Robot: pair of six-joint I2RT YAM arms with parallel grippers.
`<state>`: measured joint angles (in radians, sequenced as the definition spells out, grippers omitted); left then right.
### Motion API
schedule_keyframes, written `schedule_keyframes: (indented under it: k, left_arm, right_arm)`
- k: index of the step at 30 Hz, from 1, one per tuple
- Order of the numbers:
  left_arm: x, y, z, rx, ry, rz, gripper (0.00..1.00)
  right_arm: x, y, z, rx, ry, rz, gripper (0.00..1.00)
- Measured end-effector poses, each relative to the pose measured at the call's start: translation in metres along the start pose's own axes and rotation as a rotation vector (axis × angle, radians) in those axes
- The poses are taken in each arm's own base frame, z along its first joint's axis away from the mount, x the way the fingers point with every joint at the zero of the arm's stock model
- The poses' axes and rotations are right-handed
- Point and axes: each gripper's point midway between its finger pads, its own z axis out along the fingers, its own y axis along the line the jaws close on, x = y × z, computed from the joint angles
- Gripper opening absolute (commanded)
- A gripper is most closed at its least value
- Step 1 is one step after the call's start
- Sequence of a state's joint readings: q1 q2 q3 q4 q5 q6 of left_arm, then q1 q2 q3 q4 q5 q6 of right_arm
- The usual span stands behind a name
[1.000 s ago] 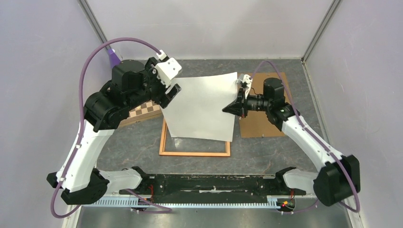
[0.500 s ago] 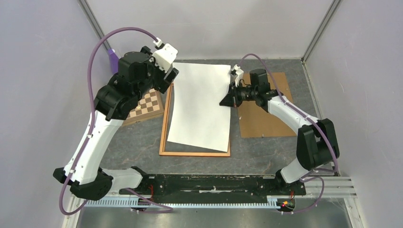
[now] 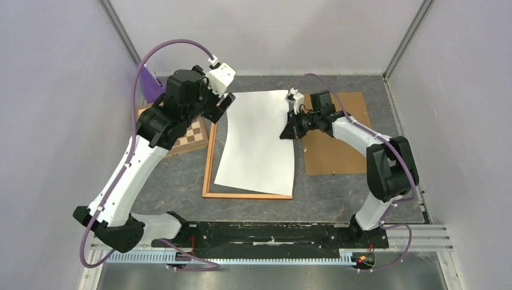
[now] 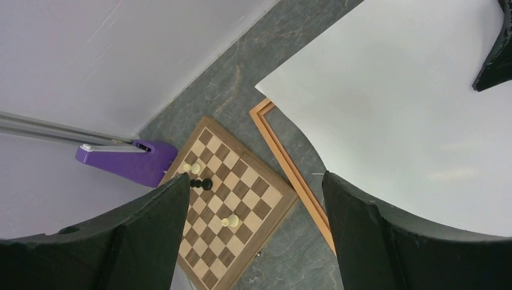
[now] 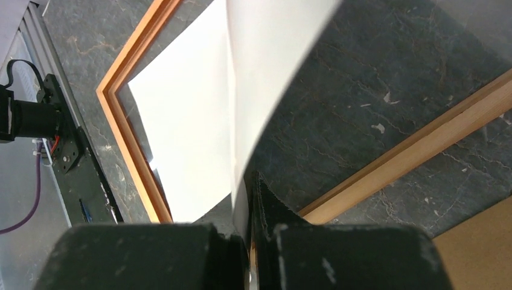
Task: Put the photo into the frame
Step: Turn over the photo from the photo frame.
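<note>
While left (image 4: 255, 181) gapes, right (image 5: 249, 193) pinches photo (image 3: 256, 139).

Right tool (image 5: 247, 205) pinching photo (image 5: 193, 133) edge (white back showing); photo bows above frame (image 5: 410, 154), grey table (image 5: 374, 72) beneath.

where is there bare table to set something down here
Bare table lies on the near side of the chessboard, left of the frame; also a strip between the frame's near rail and the arms' bases. Crowded: the far half, where chessboard, photo, hardboard panel and both arms pack together.
</note>
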<state>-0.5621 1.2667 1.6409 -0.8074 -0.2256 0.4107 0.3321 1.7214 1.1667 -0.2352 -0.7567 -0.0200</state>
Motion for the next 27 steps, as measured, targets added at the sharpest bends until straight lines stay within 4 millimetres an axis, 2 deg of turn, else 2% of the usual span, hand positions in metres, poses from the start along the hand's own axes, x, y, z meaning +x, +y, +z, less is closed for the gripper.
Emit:
schedule_keyframes:
  k: [12,20,27]
  left_arm:
    - [0.013,-0.015,0.017,0.038,0.019,0.007,0.88]
    - [0.018,-0.021,0.024,0.053,0.030,0.010,0.88]
    - [0.021,-0.025,0.030,0.065,0.037,0.012,0.88]
  right_arm:
    - [0.021,-0.013,0.020,0.010,0.060,0.022,0.00]
    - [0.022,-0.020,0.029,0.020,0.052,0.066,0.00]
    - [0.013,-0.022,0.034,0.020,0.038,0.116,0.00]
